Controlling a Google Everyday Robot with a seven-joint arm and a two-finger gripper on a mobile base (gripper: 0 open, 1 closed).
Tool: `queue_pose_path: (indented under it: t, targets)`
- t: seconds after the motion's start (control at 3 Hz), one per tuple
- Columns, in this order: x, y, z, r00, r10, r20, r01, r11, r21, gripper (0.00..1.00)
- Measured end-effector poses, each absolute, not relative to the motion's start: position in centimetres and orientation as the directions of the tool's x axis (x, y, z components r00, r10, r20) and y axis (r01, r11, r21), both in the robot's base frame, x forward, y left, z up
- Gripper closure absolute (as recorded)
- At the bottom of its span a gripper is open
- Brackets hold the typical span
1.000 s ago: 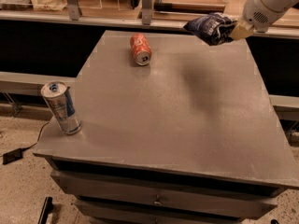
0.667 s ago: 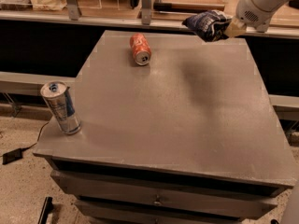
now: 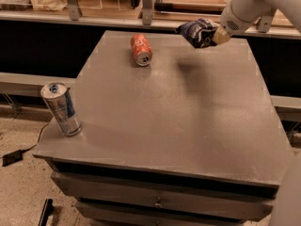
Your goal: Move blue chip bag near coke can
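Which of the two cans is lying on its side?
The orange-red coke can, the one nearer the gripper holding the blue chip bag above the far edge; the silver-and-blue can stands upright.

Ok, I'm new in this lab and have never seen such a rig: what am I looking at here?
This is a single camera view, looking down across a flat grey table top; where the camera is mounted is not known. The white arm coming in from the upper right belongs to a mobile robot with one arm. At its end is the tool, a two-finger clamp. It is in the air over the table's far right part, shut on a crinkled dark navy-blue foil chip bag. On the table, an orange-red soda can lies on its side near the far edge, left of the bag. A taller slim silver-and-blue can stands upright at the near left corner.
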State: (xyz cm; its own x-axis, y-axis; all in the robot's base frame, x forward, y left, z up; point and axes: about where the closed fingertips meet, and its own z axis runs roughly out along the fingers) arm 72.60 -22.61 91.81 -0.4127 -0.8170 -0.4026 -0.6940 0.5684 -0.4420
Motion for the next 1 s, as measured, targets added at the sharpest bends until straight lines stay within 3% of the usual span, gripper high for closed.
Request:
queue_pose_path:
  t: [1.0]
  targets:
    - [72.8,-15.9,88.7,-0.348,-0.882,-0.317,-0.747,0.466,-0.475,0.97]
